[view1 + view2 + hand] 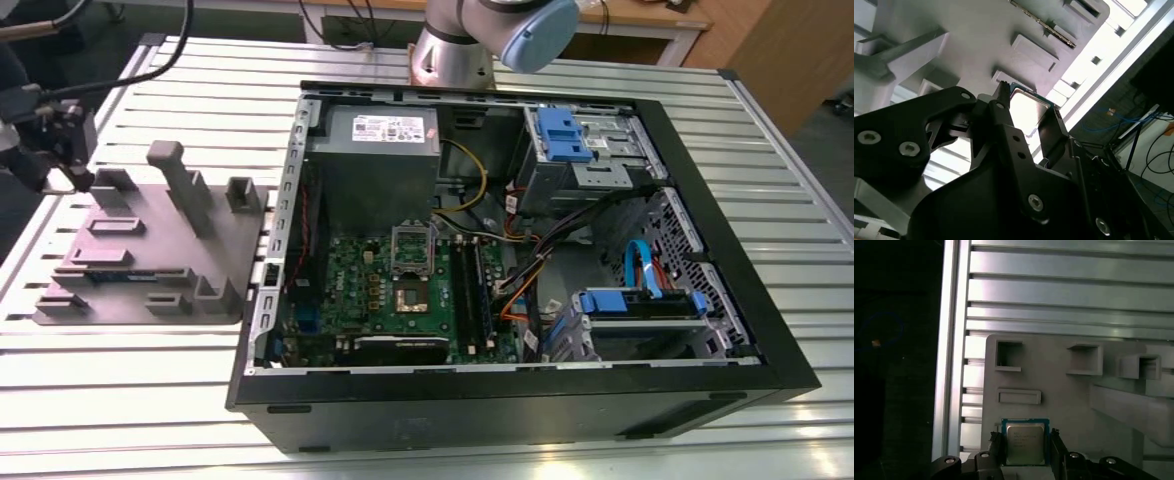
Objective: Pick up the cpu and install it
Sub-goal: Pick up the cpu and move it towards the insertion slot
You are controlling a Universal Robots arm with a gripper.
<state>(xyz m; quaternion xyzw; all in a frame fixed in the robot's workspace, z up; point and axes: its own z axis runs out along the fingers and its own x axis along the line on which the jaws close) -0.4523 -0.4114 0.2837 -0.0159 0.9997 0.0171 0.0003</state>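
The black gripper (1025, 449) pinches the small, square, silver-topped, green-edged cpu (1025, 437) by two opposite sides. The cpu is held above a grey moulded plastic tray (1069, 400) near the slatted metal tabletop's (1054, 290) edge.

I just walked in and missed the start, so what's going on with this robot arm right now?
The arm's gripper sits right at the cpu, which is held above the grey fixture tray on the slatted table. It has hold of the chip. The open computer case stands beside the tray, toward the exterior view's right.
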